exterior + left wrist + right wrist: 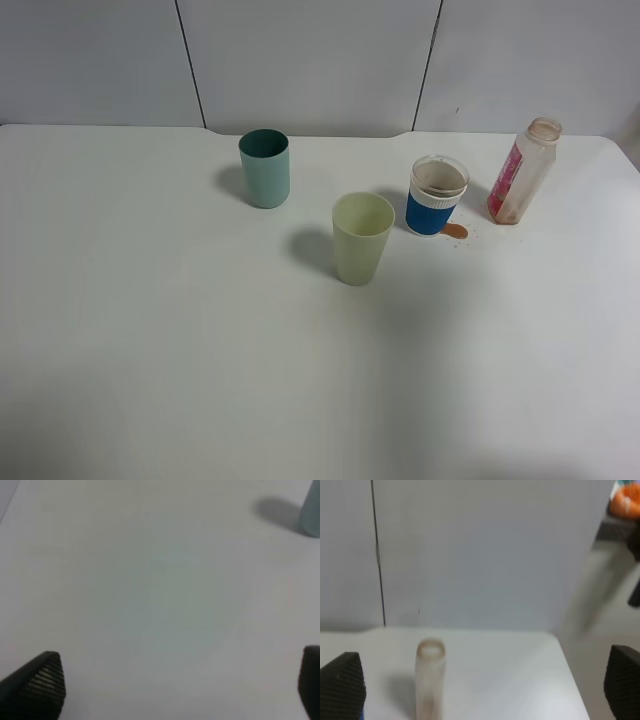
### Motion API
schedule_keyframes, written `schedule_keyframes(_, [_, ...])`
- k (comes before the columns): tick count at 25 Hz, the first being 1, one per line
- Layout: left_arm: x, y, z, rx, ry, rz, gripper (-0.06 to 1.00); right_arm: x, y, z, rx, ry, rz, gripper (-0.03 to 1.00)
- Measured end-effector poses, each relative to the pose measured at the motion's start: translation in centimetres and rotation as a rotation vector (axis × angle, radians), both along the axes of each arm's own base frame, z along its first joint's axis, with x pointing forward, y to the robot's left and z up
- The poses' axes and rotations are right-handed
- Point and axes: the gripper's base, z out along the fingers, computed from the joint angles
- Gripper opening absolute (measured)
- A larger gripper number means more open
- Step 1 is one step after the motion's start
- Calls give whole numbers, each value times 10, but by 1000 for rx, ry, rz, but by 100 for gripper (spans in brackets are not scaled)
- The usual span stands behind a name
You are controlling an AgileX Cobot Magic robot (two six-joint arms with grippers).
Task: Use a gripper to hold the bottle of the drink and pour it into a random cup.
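The bottle of the drink (522, 172) stands upright and capless at the far right of the white table (150, 330). The cup (436, 195), white with a blue band, stands just left of it, with a small brown spill (455, 231) at its base. Neither arm shows in the high view. In the right wrist view my right gripper (485, 690) is open, its fingertips (342, 687) wide apart, and the bottle (430, 680) stands ahead between them, apart from both. In the left wrist view my left gripper (180, 685) is open and empty over bare table.
A teal tumbler (265, 168) stands at the back middle; its edge shows in the left wrist view (311, 510). A pale yellow-green tumbler (361, 238) stands in the middle, left of the cup. A grey panelled wall (320, 60) runs behind the table.
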Motion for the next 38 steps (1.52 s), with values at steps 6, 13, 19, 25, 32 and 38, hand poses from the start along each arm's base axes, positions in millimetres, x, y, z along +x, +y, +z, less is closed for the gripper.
schedule_keyframes(6, [0, 0, 0, 0, 0, 0, 93, -52, 2, 4, 14, 91, -14, 94])
schedule_keyframes(13, [0, 0, 0, 0, 0, 0, 93, -86, 8, -26, 62, 160, 14, 94])
schedule_keyframes(19, [0, 0, 0, 0, 0, 0, 93, -89, 9, -58, 85, 242, 20, 94])
schedule_keyframes(25, [0, 0, 0, 0, 0, 0, 93, -79, 10, -80, 89, 337, 27, 94])
schedule_keyframes(32, [0, 0, 0, 0, 0, 0, 93, -73, 8, -84, 88, 301, 25, 94])
schedule_keyframes(38, [0, 0, 0, 0, 0, 0, 93, -73, 8, -84, 94, 301, 28, 94])
